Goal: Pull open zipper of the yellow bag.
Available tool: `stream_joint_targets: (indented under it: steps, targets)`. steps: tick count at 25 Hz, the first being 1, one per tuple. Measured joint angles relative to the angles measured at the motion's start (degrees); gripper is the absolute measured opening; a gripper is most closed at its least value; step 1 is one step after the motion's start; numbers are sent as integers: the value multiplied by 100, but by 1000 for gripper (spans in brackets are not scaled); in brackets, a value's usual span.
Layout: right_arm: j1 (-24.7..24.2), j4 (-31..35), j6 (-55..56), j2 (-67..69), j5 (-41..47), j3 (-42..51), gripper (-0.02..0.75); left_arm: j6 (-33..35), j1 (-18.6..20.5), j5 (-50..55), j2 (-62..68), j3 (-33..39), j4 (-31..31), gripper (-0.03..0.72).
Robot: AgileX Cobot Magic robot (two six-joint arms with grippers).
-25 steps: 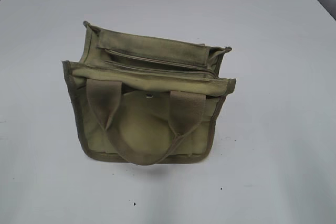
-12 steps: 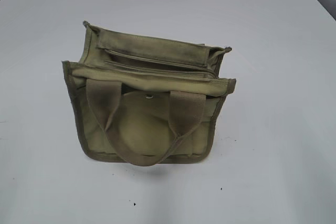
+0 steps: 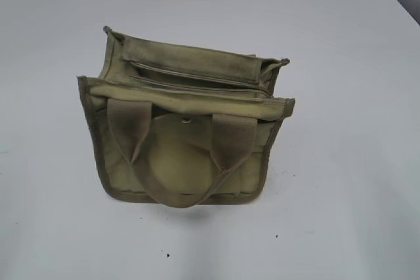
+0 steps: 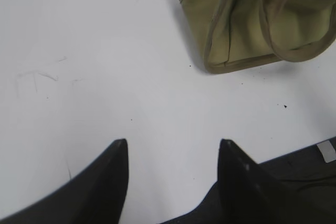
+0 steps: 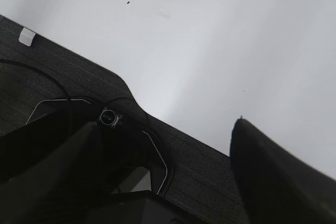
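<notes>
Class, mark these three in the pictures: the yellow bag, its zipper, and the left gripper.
yellow bag (image 3: 177, 162): exterior view, front panel between the handles.
zipper (image 3: 190, 78): exterior view, middle of the tape along the top.
left gripper (image 4: 173, 148): left wrist view, midway between the two dark fingertips.

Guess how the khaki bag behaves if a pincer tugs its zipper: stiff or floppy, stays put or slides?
Likely floppy: the khaki bag is soft canvas with sagging handles. Probably light, standing unanchored on the smooth white table, so it may slide or tip toward a pull on the zipper.
</notes>
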Motion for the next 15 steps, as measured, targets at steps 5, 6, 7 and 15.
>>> stream_joint_targets:
  steps: [5,6,7,15]
  targets:
    - [0,0,0,0,-6,0,582,0,0,0,0,0,0,422]
    - [0,0,0,0,-6,0,582,0,0,0,0,0,0,422]
    - [0,6,0,0,-6,0,582,0,0,0,0,0,0,422]
    - [-614,157,5,-272,-10,0,582,0,248,0,-81,0,0,422]
